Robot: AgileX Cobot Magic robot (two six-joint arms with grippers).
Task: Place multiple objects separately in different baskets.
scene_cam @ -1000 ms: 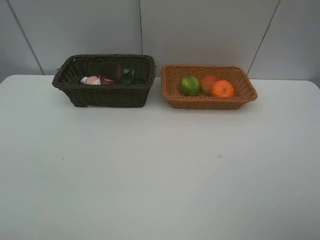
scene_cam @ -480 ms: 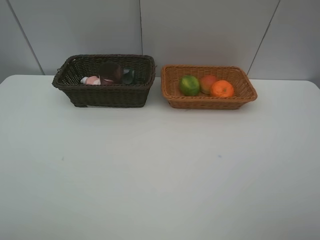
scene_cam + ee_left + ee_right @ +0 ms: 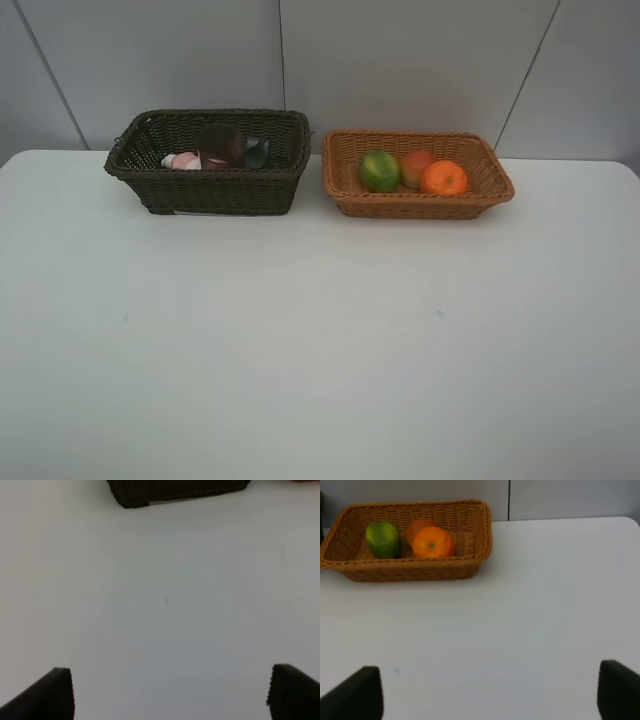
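Two baskets stand side by side at the far edge of the white table (image 3: 320, 340), close but apart; the dark basket (image 3: 210, 190) is on the left of the high view, the tan basket (image 3: 415, 205) on the right. In the dark basket lie the pink bottle (image 3: 184, 160), its white cap toward the left wall, the purplish cup (image 3: 222, 146) just beside it at the middle, and the green bottle (image 3: 257, 154) behind the cup's right side, mostly hidden; whether these three touch cannot be told. In the tan basket sit the lime (image 3: 379, 170) on the left, the red-yellow fruit (image 3: 415, 165) in the middle and further back, and the orange (image 3: 444, 177) on the right; the orange overlaps the red-yellow fruit, and the lime sits just beside it. Neither arm shows in the high view. The left gripper (image 3: 170, 692) hovers over bare table with its fingers (image 3: 50, 695) spread wide and nothing between them; only the lower wall of the dark basket shows well ahead of it. The right gripper (image 3: 490, 690) is likewise spread wide and empty above the table; the tan basket with its three fruits lies well ahead of it, off to one side.
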